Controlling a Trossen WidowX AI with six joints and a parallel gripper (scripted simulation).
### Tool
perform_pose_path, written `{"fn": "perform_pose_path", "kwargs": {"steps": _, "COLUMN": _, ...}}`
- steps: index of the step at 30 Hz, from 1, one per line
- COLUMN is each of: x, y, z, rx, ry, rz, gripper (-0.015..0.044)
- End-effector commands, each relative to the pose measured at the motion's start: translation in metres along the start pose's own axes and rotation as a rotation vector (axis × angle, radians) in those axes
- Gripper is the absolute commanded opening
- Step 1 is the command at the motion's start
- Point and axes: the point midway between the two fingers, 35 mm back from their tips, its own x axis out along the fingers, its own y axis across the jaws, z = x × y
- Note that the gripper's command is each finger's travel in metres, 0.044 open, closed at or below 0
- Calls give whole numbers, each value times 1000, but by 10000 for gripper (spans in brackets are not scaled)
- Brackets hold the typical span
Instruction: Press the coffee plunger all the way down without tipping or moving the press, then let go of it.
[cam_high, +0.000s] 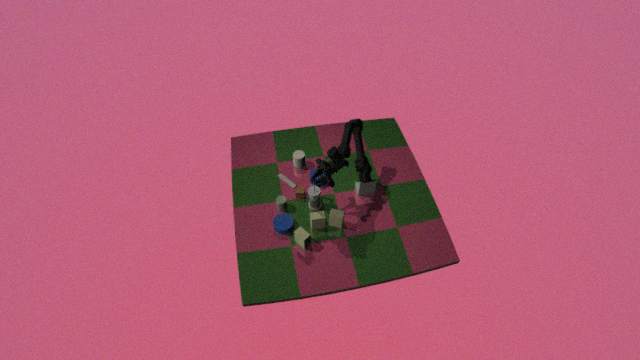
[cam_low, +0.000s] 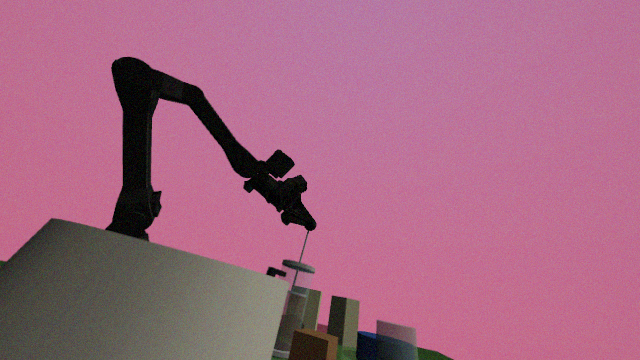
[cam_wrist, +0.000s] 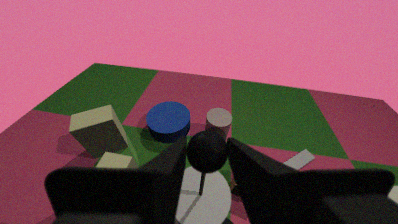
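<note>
The coffee press (cam_high: 314, 198) (cam_low: 291, 325) stands upright on the checkered board. Its pale round lid (cam_low: 298, 266) (cam_wrist: 212, 200) is on top, and a dark handle (cam_low: 276, 272) sticks out at the side. The thin plunger rod (cam_low: 304, 247) (cam_wrist: 202, 184) still rises well above the lid. Inside the clear glass, the plunger disc (cam_low: 298, 294) sits some way below the lid. My gripper (cam_low: 310, 225) (cam_wrist: 206, 142) is shut on the black plunger knob (cam_wrist: 207, 153), above the press. The lower front of the press is partly hidden by a brown block in the exterior view.
Tan blocks (cam_high: 317, 220) (cam_high: 336, 219) (cam_wrist: 97, 130) stand close beside the press. A brown block (cam_high: 300, 193) (cam_low: 310, 345), a short pale cylinder (cam_high: 281, 203) and a blue disc (cam_high: 283, 223) (cam_wrist: 168, 119) are nearby. A white bar (cam_high: 287, 180) and white cylinder (cam_high: 299, 159) lie farther off.
</note>
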Motion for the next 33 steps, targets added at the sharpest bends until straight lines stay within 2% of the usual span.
{"fn": "perform_pose_path", "kwargs": {"steps": 1, "x": 10, "y": 3, "z": -20, "rx": -22, "ry": 36, "rz": 6, "gripper": 131}}
{"fn": "perform_pose_path", "kwargs": {"steps": 33, "x": 37, "y": -2, "z": -57, "rx": -25, "ry": 29, "rz": 1, "gripper": 131}}
